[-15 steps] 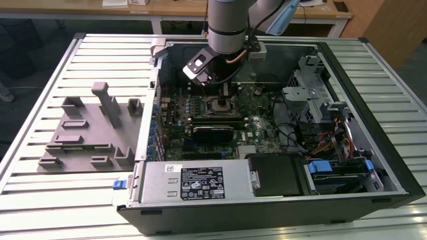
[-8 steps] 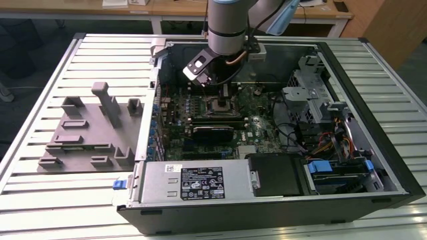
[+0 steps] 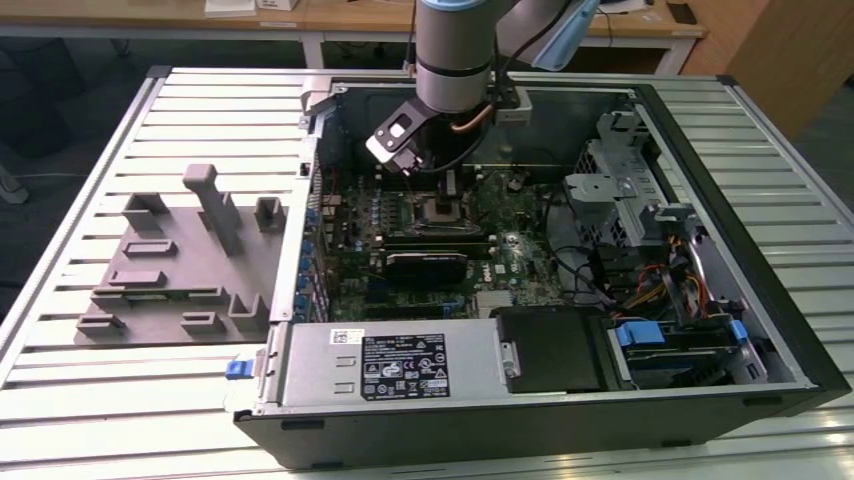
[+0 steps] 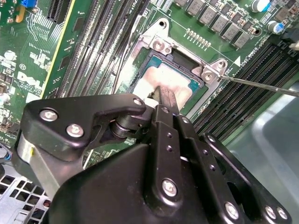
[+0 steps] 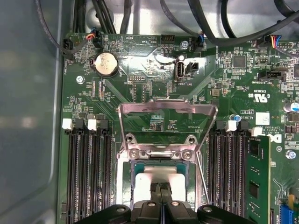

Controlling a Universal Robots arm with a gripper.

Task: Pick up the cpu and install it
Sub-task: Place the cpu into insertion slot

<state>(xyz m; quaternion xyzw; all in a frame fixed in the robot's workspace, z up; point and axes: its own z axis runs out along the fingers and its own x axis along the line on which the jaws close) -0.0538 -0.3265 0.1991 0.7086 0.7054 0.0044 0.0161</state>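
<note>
Second wrist view shows you the cpu (image 4: 156,77) lying in its socket, the gripper (image 4: 166,95) just over it with fingers pressed together, holding nothing. Seating looks done. With the load plate (image 5: 167,109) standing open in the first wrist view, your next move calls for not nudging the chip.

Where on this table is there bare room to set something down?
Bare slats of the table lie below the grey fixture tray in the exterior view, and in a strip at the exterior view's right of the computer case. Crowded: inside the case, where the gripper hangs over the cpu.
</note>
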